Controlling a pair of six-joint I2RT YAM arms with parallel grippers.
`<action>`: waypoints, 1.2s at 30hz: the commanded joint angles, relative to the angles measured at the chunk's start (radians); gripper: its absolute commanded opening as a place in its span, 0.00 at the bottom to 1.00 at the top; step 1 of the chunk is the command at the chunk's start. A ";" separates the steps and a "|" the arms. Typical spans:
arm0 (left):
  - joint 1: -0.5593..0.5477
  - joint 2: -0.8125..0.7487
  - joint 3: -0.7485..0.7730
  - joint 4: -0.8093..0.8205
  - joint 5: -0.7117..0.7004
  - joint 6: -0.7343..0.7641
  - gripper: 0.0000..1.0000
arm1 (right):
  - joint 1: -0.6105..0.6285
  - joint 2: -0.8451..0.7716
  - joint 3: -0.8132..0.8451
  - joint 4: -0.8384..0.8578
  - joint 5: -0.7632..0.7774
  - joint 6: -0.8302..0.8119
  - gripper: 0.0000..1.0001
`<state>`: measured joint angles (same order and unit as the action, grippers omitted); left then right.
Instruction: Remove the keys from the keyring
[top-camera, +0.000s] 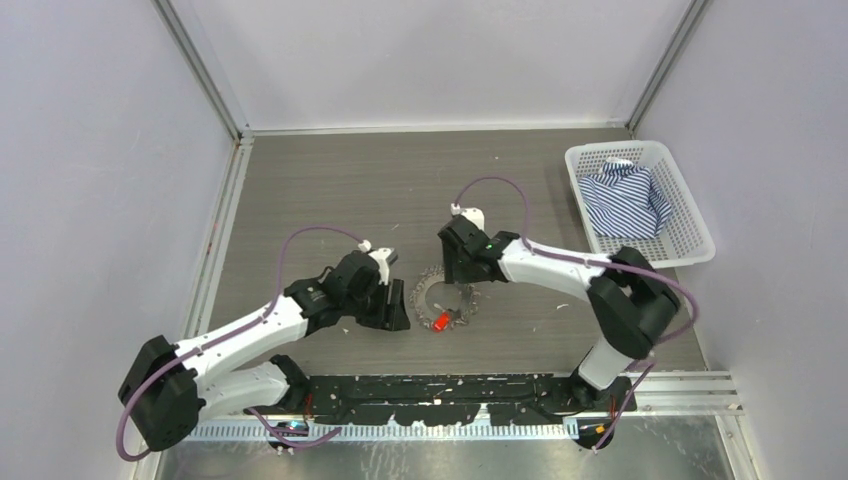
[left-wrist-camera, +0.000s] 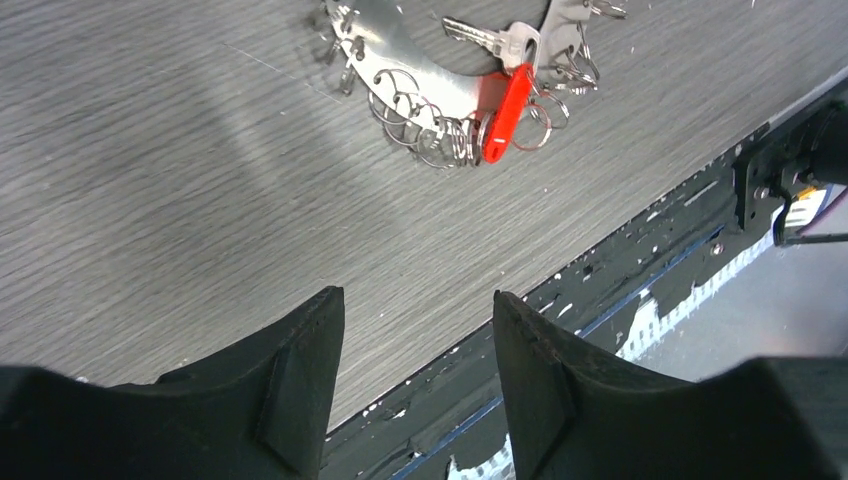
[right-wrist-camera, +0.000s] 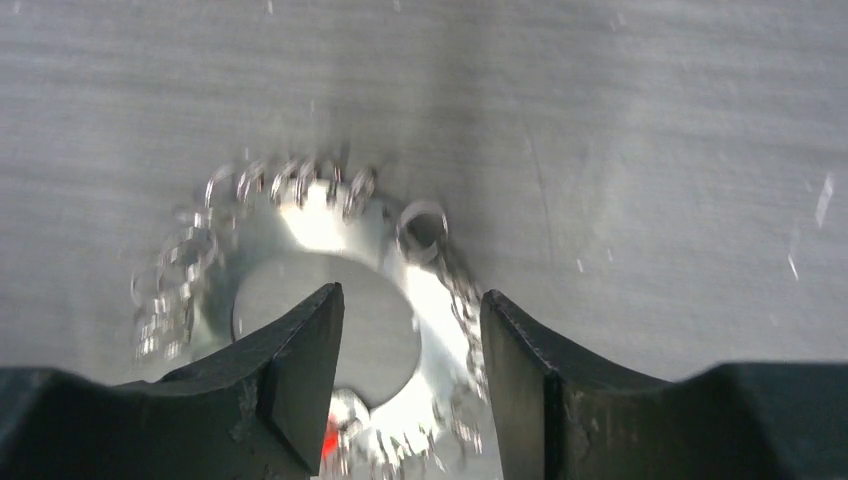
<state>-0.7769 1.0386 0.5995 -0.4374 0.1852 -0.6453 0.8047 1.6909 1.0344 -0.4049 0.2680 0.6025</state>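
The keyring (top-camera: 426, 290) is a flat silvery ring with an open centre, lying on the table between both arms. Its keys (left-wrist-camera: 497, 42) and small split rings fringe the rim, with a red-headed key (top-camera: 440, 322) at its near side. The left wrist view shows the keyring (left-wrist-camera: 415, 65) and red-headed key (left-wrist-camera: 506, 100) well ahead of my left gripper (left-wrist-camera: 416, 297), which is open and empty. My right gripper (right-wrist-camera: 410, 295) hovers open over the keyring (right-wrist-camera: 320, 225): one finger above the hole, the other outside the rim, the ring's band between them.
A white basket (top-camera: 693, 222) holding a blue-striped cloth (top-camera: 625, 200) stands at the back right. A black rail (top-camera: 440, 385) runs along the table's near edge, close under my left gripper (top-camera: 392, 312). Grey walls enclose the table on three sides.
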 joint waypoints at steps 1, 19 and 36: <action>-0.022 0.025 0.040 0.064 -0.031 0.010 0.56 | 0.047 -0.203 -0.075 -0.107 0.000 0.099 0.59; 0.022 0.053 0.070 0.077 -0.162 -0.070 0.46 | 0.313 -0.134 -0.031 -0.225 0.015 0.370 0.38; 0.024 0.000 0.030 0.093 -0.109 -0.062 0.45 | 0.339 -0.108 -0.063 -0.215 0.045 0.613 0.27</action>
<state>-0.7570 1.0801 0.6468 -0.3840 0.0536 -0.7040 1.1378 1.5715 0.9894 -0.6357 0.2680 1.1091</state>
